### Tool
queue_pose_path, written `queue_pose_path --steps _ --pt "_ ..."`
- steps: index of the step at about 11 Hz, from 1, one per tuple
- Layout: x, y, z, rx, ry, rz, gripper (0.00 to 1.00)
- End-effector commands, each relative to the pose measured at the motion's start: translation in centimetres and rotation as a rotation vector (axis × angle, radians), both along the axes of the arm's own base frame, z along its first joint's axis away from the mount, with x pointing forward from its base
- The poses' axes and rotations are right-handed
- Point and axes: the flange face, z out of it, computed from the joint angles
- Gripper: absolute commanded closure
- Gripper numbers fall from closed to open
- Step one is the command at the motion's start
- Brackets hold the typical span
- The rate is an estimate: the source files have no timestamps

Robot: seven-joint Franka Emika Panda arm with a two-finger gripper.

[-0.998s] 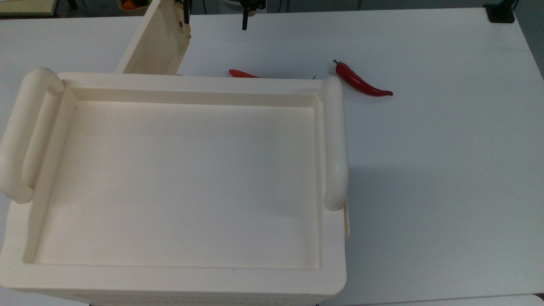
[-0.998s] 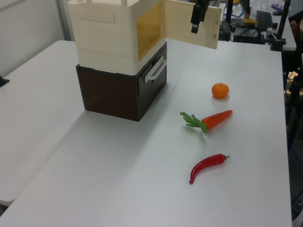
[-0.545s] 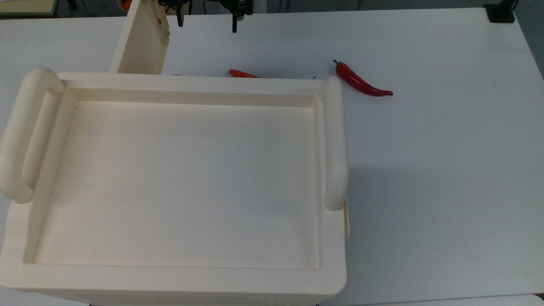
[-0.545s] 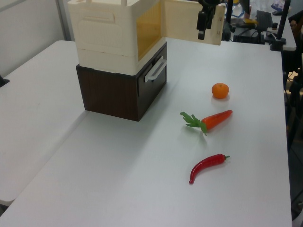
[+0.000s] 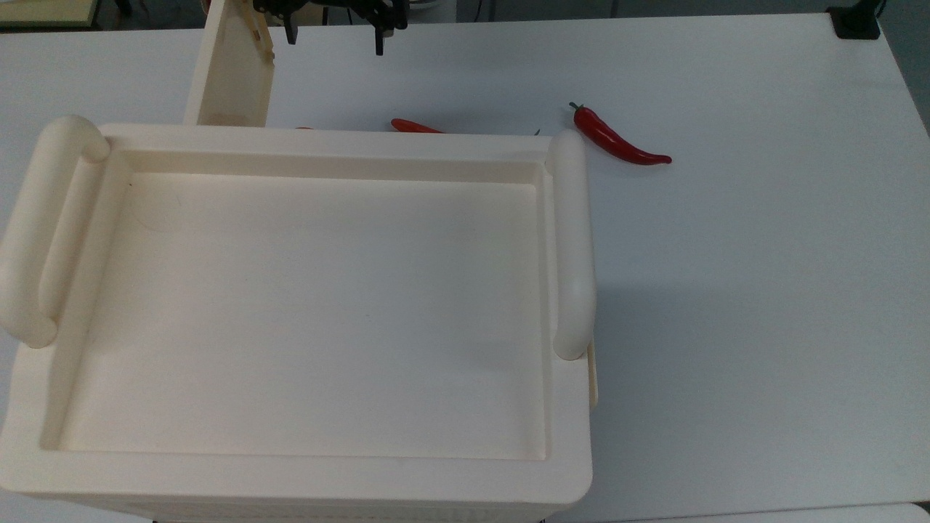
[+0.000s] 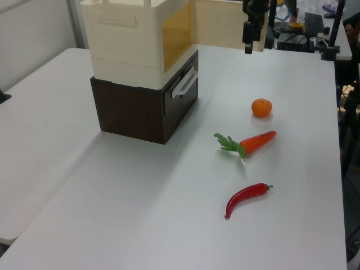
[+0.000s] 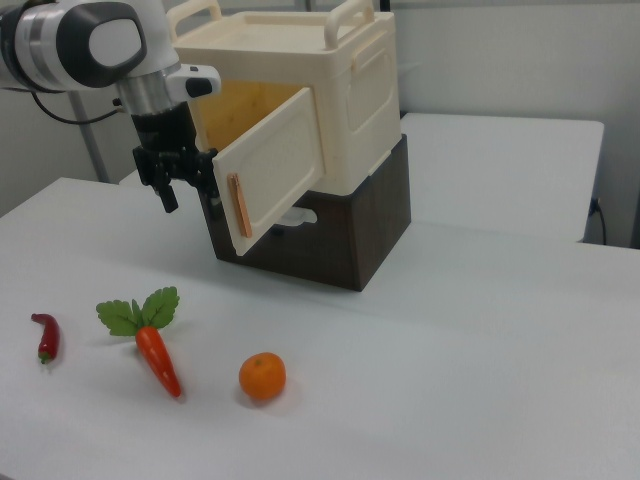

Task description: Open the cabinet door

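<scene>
1. Nearest in the right view, an orange (image 7: 262,376), a carrot (image 7: 157,357) with green leaves and a red chilli (image 7: 46,336) lie apart on the white table (image 7: 480,380). In the left view the same three lie in a row running up the left view's right half, the chilli (image 6: 246,197) nearest and the orange (image 6: 261,107) farthest.
2. The top view shows the chilli (image 5: 617,140) whole, but the carrot (image 5: 414,126) is a red-orange sliver cut off by the rim of the cabinet (image 5: 305,312), and the orange is hidden behind that rim.
3. The cabinet sits on a dark brown drawer unit (image 7: 330,230). That unit shows in both side views; in the top view it is covered by the cabinet's recessed top and two tube handles.
4. The cabinet door (image 7: 265,175) stands swung well out from the cabinet's front. The right view shows its outer face with a thin orange strip handle near the free edge and an amber glow inside the opening. The left view shows its plain inner face (image 6: 219,22), cut off by the frame's top. In the top view the door (image 5: 231,69) appears almost edge-on, running up to the frame's top.
5. The gripper (image 7: 188,180) hangs just beside the door's free edge, on the right view's left, below the white and grey arm (image 7: 95,40).
6. Its two dark fingers are spread well apart and hold nothing. In the top view one finger (image 5: 291,32) lies close to the door's edge; contact cannot be made out. The gripper's body is cut off by the top view's upper edge.
</scene>
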Motion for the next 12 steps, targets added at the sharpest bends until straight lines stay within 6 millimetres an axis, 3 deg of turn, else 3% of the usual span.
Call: queue_pose_path --steps 1,12 --pt "-1.36 -0.34 0.04 0.024 0.009 0.011 0.00" --pt "-1.36 -0.57 0.05 0.017 0.013 -0.004 0.00"
